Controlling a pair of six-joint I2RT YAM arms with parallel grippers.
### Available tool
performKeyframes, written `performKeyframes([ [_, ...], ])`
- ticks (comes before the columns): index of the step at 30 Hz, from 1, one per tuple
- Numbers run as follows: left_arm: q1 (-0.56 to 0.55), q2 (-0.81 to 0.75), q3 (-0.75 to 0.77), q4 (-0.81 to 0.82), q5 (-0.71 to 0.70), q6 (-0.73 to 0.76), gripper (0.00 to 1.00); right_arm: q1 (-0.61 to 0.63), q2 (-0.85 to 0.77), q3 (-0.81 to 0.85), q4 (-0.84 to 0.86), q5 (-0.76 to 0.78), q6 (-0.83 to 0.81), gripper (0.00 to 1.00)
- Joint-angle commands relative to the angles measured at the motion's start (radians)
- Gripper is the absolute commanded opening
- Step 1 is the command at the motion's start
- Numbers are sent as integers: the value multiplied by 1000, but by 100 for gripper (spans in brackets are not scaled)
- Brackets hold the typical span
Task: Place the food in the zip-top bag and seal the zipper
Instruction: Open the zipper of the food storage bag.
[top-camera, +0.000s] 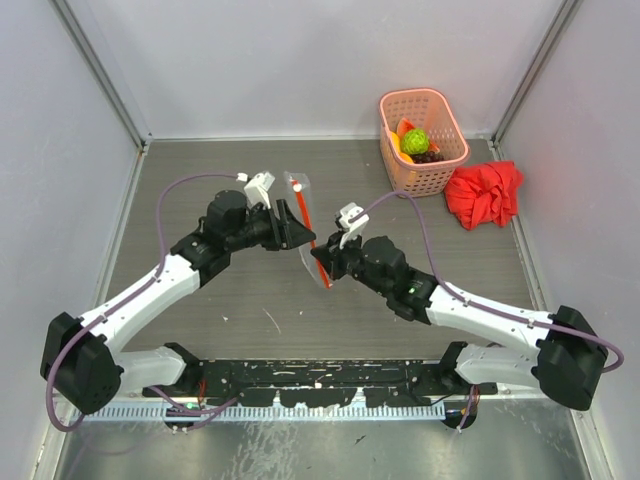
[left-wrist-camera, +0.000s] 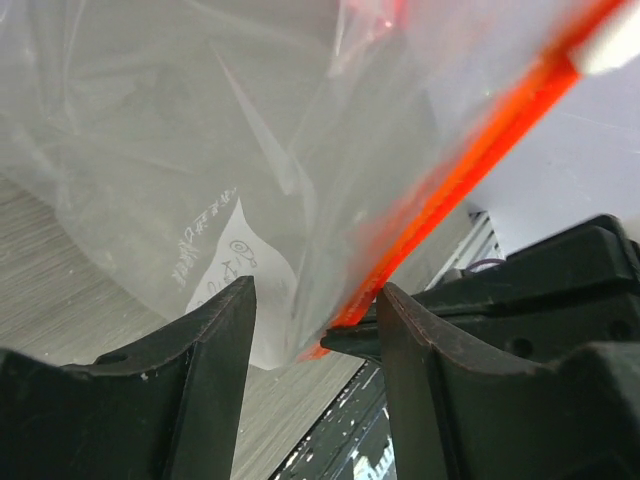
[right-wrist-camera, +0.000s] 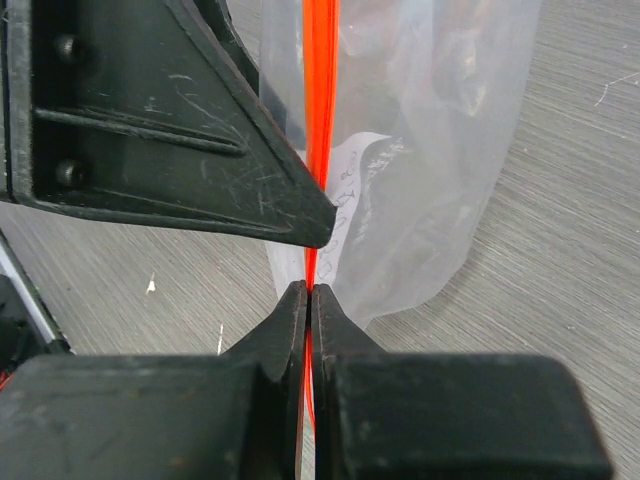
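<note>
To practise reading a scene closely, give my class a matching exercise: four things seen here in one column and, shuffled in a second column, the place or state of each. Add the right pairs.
Column one
1. left hand
2. right hand
3. toy fruits
4. red cloth

Column two
A. in the pink basket
B. shut on the zipper
C. lying on the table, beside the basket
D. open, at the edge of the bag

Pairs: 1-D, 2-B, 3-A, 4-C
</note>
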Motion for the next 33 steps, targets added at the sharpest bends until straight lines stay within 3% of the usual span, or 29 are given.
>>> performKeyframes([
  [1, -11, -43, 32, -36, -106, 28, 52, 39, 10, 59, 3, 143, -55, 1],
  [6, -12, -56, 31, -58, -132, 28, 45, 66, 11, 59, 7, 210, -65, 1],
  [13, -13, -78, 24, -127, -204, 32, 44, 106, 13, 55, 14, 301, -91, 1],
  [22, -11, -88, -37, 16, -123, -4, 9, 117, 7, 21, 74, 256, -84, 1],
  [25, -11, -87, -61, 79, -79, 2, 0, 117, -2, 15, 79, 229, -81, 5],
  [33, -9, -99, -78, 143, 16, 85, 0, 85, -39, 32, 39, 81, -83, 30],
])
